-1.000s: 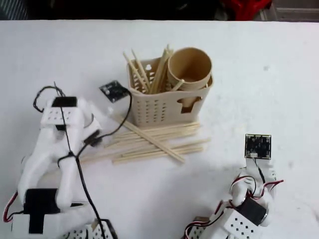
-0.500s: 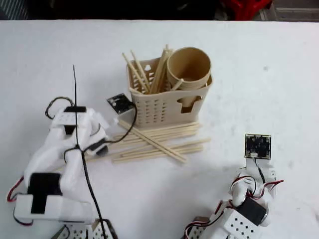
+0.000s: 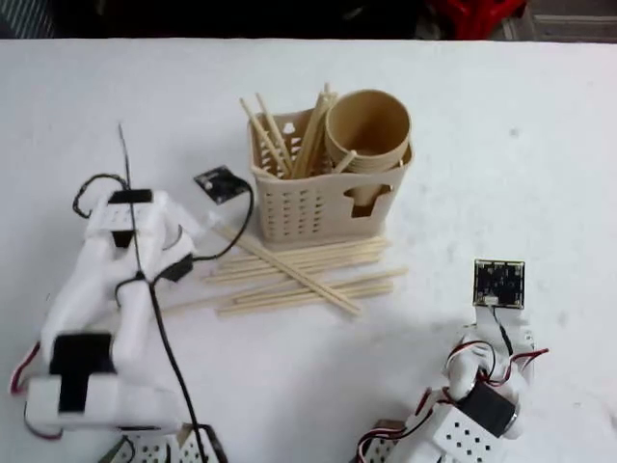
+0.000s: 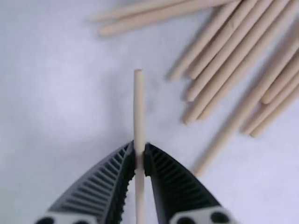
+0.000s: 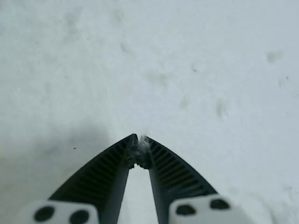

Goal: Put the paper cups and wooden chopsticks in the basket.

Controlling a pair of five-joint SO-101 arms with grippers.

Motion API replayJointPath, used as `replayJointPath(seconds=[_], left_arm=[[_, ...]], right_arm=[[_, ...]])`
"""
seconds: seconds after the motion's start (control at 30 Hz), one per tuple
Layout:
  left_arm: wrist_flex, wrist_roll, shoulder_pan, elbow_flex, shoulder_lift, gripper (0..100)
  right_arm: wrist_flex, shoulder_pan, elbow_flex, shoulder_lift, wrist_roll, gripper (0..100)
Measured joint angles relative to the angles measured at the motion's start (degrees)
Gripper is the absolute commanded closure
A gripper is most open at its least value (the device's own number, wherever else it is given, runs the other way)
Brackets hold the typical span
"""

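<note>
The beige slotted basket (image 3: 318,198) stands mid-table with a paper cup (image 3: 368,130) and several wooden chopsticks (image 3: 289,140) upright in it. More chopsticks (image 3: 308,275) lie in a loose pile on the table right in front of the basket. My left gripper (image 4: 138,149) is shut on one chopstick (image 4: 138,102), held just above the table beside the pile (image 4: 233,70). The left arm (image 3: 125,251) stands left of the pile. My right gripper (image 5: 138,142) is shut on nothing over bare table, its arm (image 3: 482,395) folded at the front right.
The white table (image 3: 501,145) has free room to the right of and behind the basket. Black cables (image 3: 145,289) trail along the left arm. A dark strip runs along the table's far edge (image 3: 289,19).
The left arm swung toward the chopstick pile and then drew back a little to the left. The right arm has not moved.
</note>
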Motion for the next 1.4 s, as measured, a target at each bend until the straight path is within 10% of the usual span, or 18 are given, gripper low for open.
replayJointPath(seconds=[0.23,0.53,0.87,1.4], left_arm=[[6.2,0.3,-0.5,-1.1,-20.5,98],[11.1,18.8,6.9,-21.7,-42.6,98],[-9.8,38.7,29.5,-38.8,-36.9,98],[-20.0,41.2,32.4,-39.0,-22.7,97]], right_arm=[[0.0,0.0,0.0,0.0,0.0,98.1],[0.0,0.0,0.0,0.0,0.0,98.1],[0.0,0.0,0.0,0.0,0.0,98.1],[0.0,0.0,0.0,0.0,0.0,98.1]])
